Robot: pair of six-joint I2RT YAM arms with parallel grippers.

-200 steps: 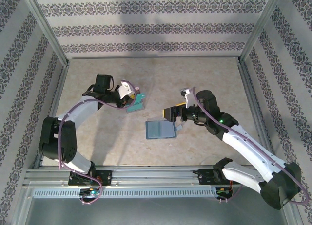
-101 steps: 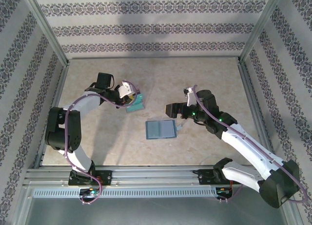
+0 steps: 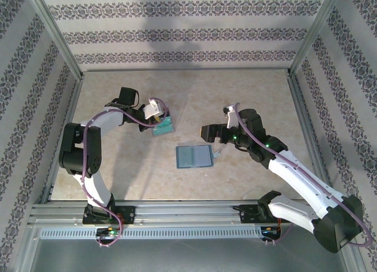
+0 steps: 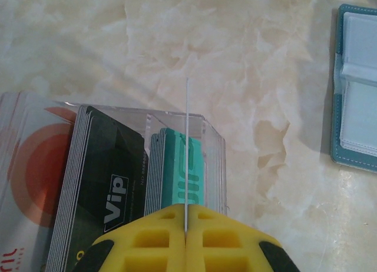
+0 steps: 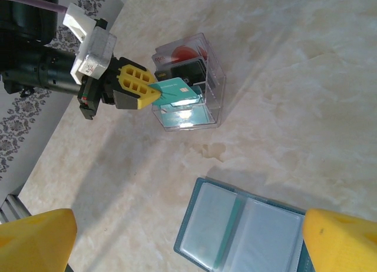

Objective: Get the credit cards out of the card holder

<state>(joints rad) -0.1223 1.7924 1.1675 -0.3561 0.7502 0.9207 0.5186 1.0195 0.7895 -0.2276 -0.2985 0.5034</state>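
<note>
– Looking at the left gripper (image 5: 150, 89), what does it hold?
– It is pinched tight on a thin teal card (image 5: 177, 90), just over a clear box (image 5: 215, 89) full of cards (image 4: 112, 183).
– And the right gripper (image 3: 211, 133)?
– Its yellow fingers (image 5: 35, 239) stand wide apart, holding nothing.
– Where is the card holder (image 3: 194, 156)?
– It lies open on the table (image 3: 247, 95), near the right gripper, apart from the box.

Only thing I can actually read is "Vip", white letters on the black card (image 4: 112, 181) standing in the clear box (image 4: 213, 143). The white card with the red circle (image 4: 26, 166) has some red marks near its corner, but they're too cropped to make out.
</note>
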